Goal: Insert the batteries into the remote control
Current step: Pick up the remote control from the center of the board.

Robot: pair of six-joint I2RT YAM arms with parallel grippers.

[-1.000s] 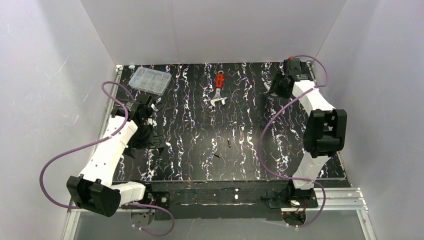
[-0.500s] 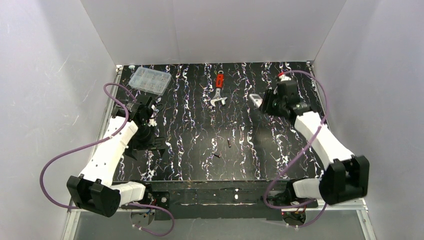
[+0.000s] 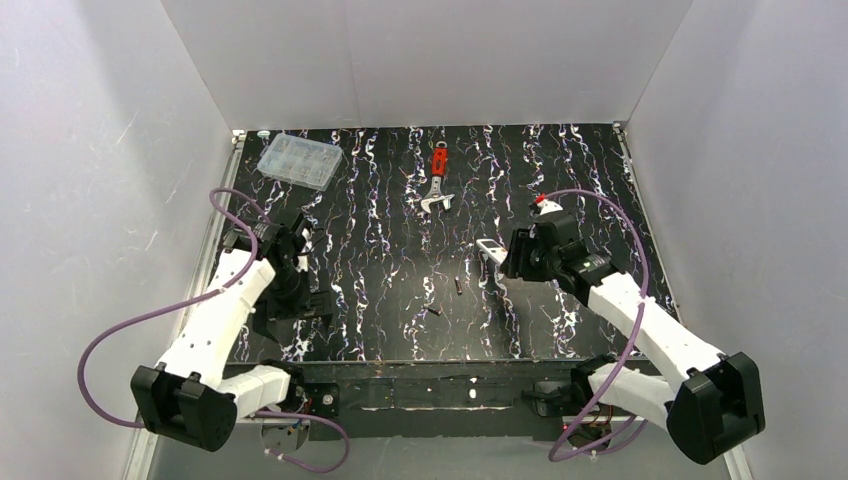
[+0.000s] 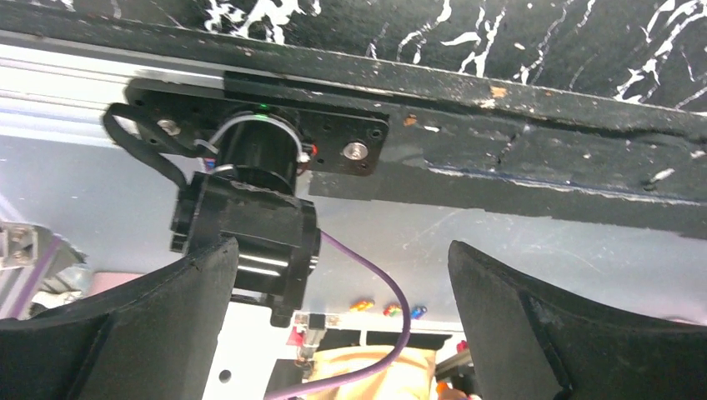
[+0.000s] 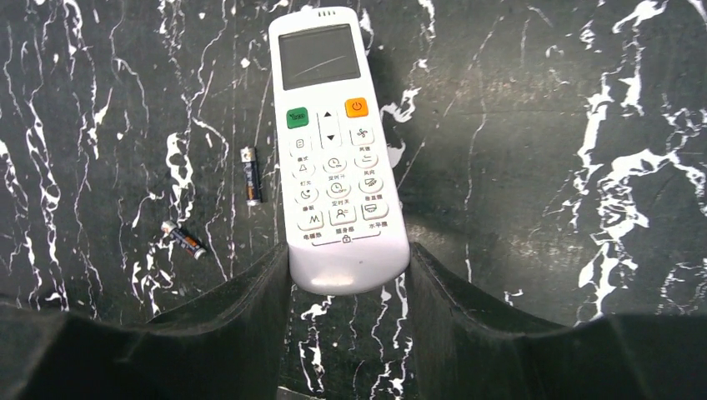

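Observation:
The white remote control (image 5: 333,142) is face up, screen and buttons showing, and my right gripper (image 5: 348,267) is shut on its bottom end. In the top view the remote control (image 3: 489,247) is held just right of the table's middle by the right gripper (image 3: 504,256). Two batteries (image 5: 251,176) (image 5: 183,239) lie loose on the black marbled table, left of the remote. From above, these batteries (image 3: 457,285) (image 3: 434,311) sit close to the remote's tip. My left gripper (image 4: 343,275) stands wide open and holds nothing, aimed past the table's near edge; from above the left gripper (image 3: 316,300) is at the near left.
A red-handled wrench (image 3: 437,180) lies at the back centre. A clear compartment box (image 3: 299,160) sits at the back left. White walls close in three sides. The left arm's base and a purple cable (image 4: 392,300) hang below the table's near edge (image 4: 500,83).
My right arm has swung from the far right corner toward the table's middle, carrying the remote with it, near the batteries. The left arm shifted slightly.

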